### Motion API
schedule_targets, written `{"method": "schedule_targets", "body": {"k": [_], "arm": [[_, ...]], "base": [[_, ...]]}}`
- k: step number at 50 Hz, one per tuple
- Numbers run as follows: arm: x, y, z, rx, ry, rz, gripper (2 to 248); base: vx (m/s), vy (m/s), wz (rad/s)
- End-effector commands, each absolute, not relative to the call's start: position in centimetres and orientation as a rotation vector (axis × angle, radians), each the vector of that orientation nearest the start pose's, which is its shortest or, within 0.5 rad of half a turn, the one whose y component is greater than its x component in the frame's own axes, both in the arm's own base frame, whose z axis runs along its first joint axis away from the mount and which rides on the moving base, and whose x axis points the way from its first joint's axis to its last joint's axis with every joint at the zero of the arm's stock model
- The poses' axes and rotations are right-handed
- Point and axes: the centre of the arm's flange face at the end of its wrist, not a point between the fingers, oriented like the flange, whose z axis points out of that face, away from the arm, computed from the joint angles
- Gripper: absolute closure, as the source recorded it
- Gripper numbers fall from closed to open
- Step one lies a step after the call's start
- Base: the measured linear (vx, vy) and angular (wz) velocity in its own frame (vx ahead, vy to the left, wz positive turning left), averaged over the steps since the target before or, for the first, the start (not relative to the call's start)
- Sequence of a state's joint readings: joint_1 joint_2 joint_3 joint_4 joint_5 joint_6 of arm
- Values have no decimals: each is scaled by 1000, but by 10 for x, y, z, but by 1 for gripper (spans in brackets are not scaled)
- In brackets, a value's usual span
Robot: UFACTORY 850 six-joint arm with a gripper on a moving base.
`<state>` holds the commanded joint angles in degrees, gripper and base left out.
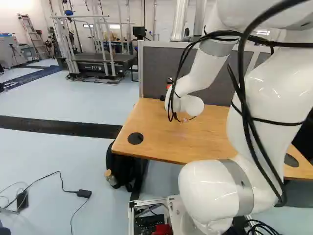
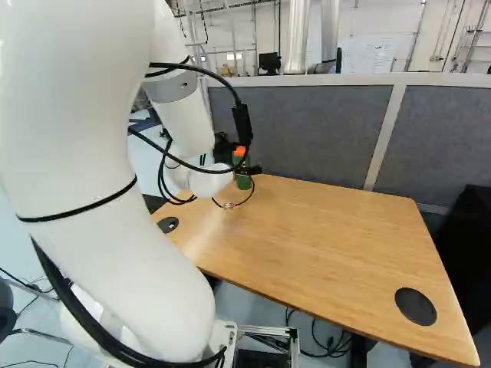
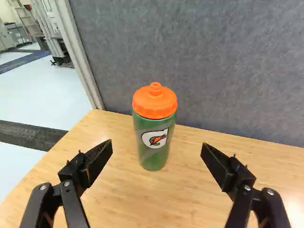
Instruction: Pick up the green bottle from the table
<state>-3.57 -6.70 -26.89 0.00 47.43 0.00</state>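
The green bottle [image 3: 153, 142] is a container closed by an orange lid [image 3: 155, 101], and what it holds cannot be seen. A second bottle [image 1: 112, 180] with a tan cap is on the left, low by the black bag [image 1: 123, 166]; its contents are hidden too, and I cannot tell whether it sits in a pocket or beside the bag. At the foot of the arm [image 2: 107, 192], the metal frame [image 1: 146, 201] holds dark parts and a red piece [image 1: 162, 229].

The green bottle stands upright on the wooden table [image 2: 314, 230], toward the far left corner, near the grey partition [image 2: 307, 130]. Its body is a rounded cylinder, with a pale band and a white logo bearing an orange mark. The lid is wide, with ridged sides and a small raised spout in the middle.

The gripper [image 2: 238, 159] is released, its two black fingers [image 3: 98, 160] spread wide apart. The green bottle is ahead of the gap between them, touching neither.

Counted up, there are two bottles, one of them green, one bag, one table and two round black discs [image 2: 416, 307] set in the tabletop, one near its left end and one near its right.
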Motion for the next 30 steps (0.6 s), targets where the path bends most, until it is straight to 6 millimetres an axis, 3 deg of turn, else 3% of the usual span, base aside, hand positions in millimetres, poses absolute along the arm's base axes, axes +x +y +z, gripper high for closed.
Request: {"method": "schedule_targets", "body": {"k": [30], "arm": [[474, -31, 360, -2682, 87, -1700, 3]], "base": [[0, 0, 0]]}}
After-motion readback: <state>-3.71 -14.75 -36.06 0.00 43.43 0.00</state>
